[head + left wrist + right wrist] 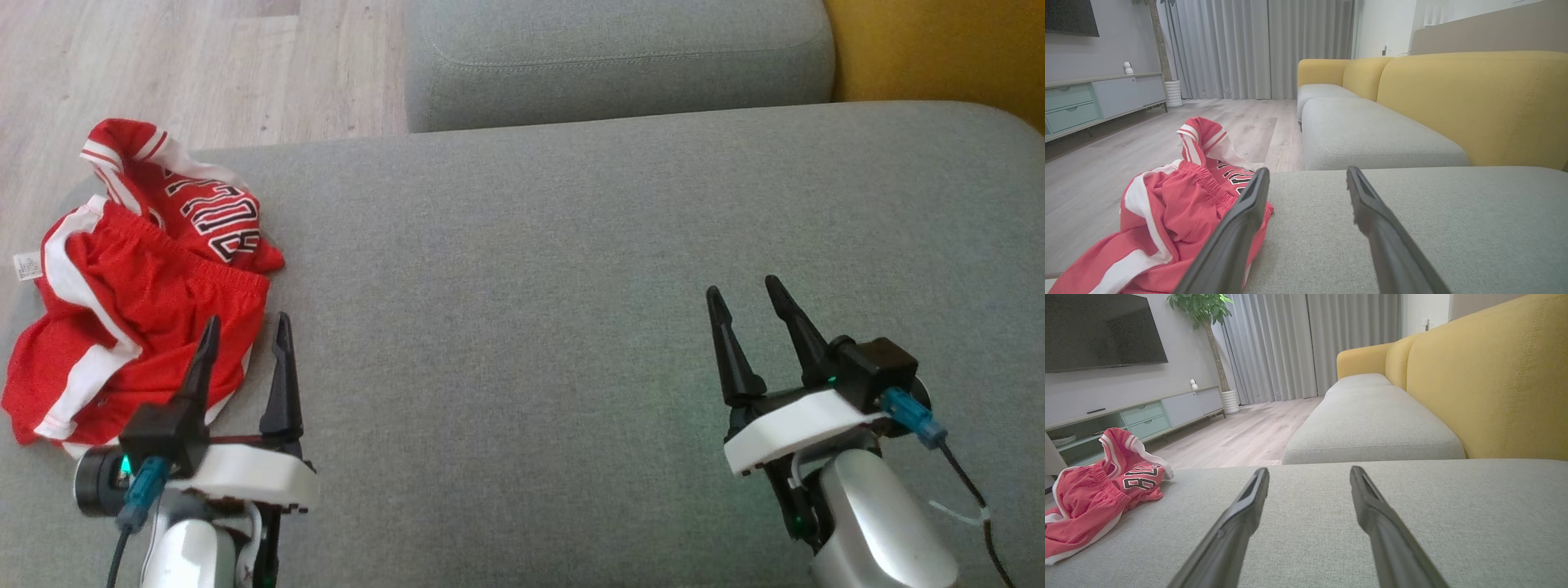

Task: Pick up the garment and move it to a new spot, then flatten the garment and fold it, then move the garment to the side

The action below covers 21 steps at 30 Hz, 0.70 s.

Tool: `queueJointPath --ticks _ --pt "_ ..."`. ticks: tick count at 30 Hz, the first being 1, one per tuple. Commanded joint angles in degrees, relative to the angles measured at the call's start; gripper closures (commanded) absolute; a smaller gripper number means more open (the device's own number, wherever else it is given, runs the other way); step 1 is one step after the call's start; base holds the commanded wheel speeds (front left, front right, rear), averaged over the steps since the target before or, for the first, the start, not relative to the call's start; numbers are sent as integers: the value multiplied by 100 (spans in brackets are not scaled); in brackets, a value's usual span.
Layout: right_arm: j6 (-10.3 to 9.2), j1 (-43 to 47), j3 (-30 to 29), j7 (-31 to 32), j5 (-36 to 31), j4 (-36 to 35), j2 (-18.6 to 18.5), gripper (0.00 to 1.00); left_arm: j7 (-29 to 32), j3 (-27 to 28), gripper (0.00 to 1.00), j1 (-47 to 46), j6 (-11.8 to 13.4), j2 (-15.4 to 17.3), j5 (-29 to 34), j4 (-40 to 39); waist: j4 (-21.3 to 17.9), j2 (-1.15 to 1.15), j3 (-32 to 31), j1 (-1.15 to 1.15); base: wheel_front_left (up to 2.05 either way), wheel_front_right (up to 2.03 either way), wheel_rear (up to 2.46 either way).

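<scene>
At the left edge of the broad grey fabric seat cushion [522,245] I see the crumpled red mesh sports garment [139,302]. It is white-striped, with black-and-white lettering on an upturned fold, a bunched elastic waistband, and a small white label [24,265] poking past the cushion's edge. My left gripper [248,318] sits over the cushion's near-left part, jaws spread and empty. One finger lies across the garment's hem, though I cannot tell if it touches the cloth. My right gripper [741,285] hangs over the cushion's right part, well apart from the garment, spread wide with nothing between. Beyond the cushion, a white ribbed pot [1231,401] holds a green-leaved tree [1198,306].
</scene>
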Motion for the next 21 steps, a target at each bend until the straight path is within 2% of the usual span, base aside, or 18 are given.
queueJointPath --ticks 1,11,21 --pt "-4 -257 118 -62 18 -172 67 0 -69 198 0 -312 -26 61 16 -148 0 0 -1 0 0 0 0" --pt "-4 -216 255 -62 33 -249 67 0 -69 218 0 -303 -47 50 -86 -28 130 0 -37 0 0 0 0" --pt "-4 -109 438 -62 191 -335 67 0 -69 337 0 -292 -37 46 -143 74 855 0 -100 0 0 0 0"
